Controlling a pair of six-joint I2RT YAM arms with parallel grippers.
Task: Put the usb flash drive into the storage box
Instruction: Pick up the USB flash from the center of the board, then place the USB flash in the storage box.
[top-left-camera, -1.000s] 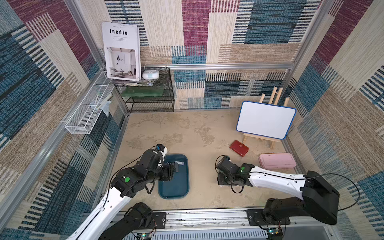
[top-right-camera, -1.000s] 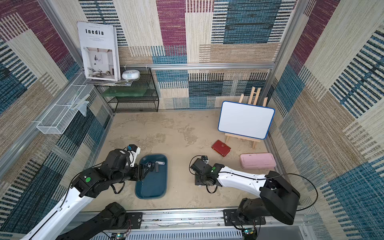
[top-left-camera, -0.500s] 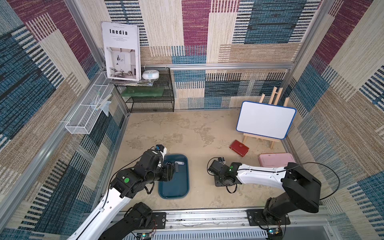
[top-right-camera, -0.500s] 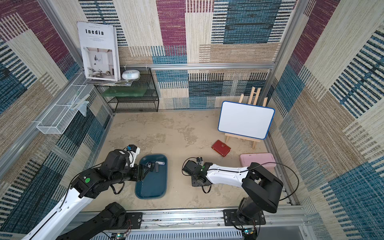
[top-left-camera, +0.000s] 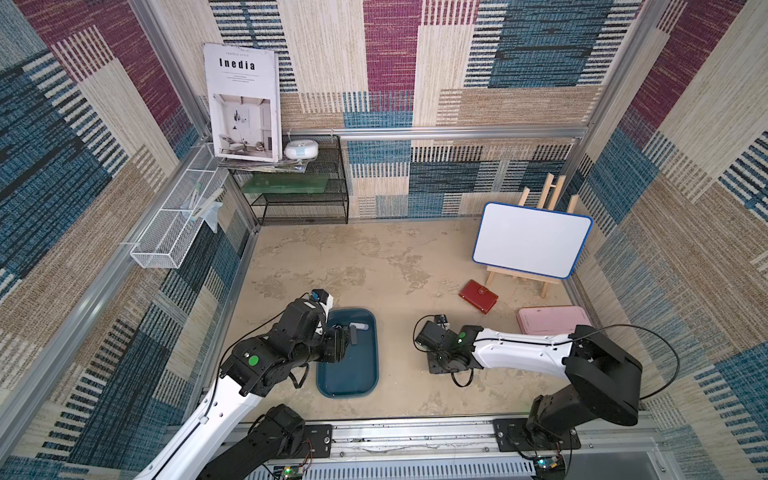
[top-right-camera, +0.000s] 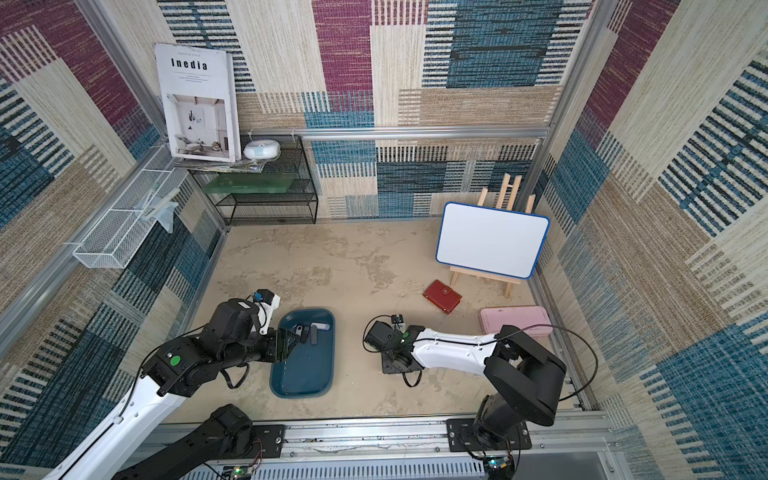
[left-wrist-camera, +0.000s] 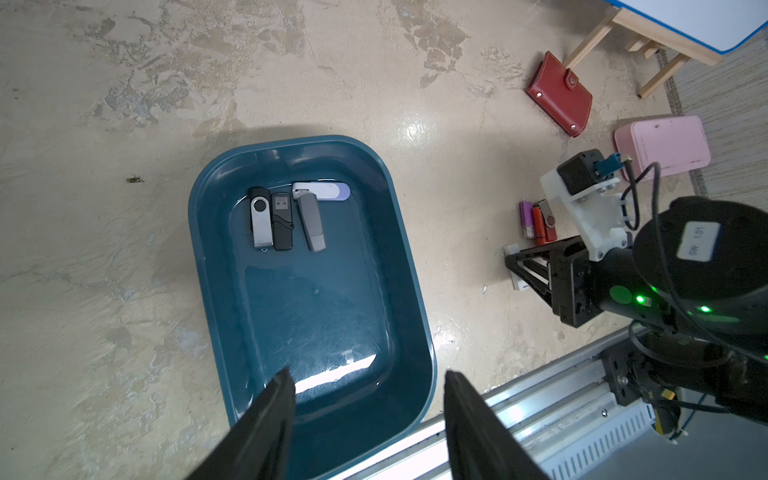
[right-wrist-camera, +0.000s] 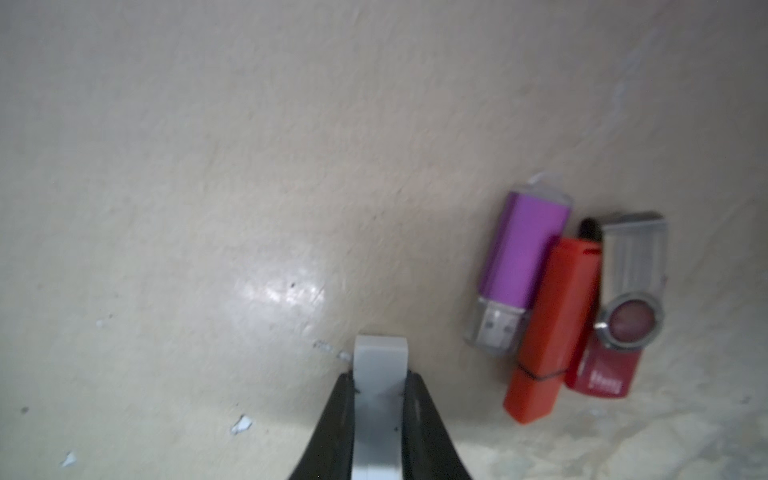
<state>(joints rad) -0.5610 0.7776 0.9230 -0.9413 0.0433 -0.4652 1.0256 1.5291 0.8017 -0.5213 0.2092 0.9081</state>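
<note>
The white usb flash drive (right-wrist-camera: 379, 361) is clamped across its width by the right gripper (right-wrist-camera: 380, 380) toward the front edge of the worktop (top-left-camera: 407, 399); the storage box (top-left-camera: 353, 374) is seen to its left, below the parted left gripper (left-wrist-camera: 370, 386).

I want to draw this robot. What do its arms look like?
Both arms have white shells and black joints: left arm, right arm. Black cables loop alongside. A green dot marks the left; green lights glow on the right. The fingers are black wedges.

Beige tabletop (top-left-camera: 332, 257) bears storage box (top-left-camera: 353, 374), wallet (top-left-camera: 478, 296), pink case (top-left-camera: 552, 325), easel (top-left-camera: 519, 276), flash drives (right-wrist-camera: 548, 324).
</note>
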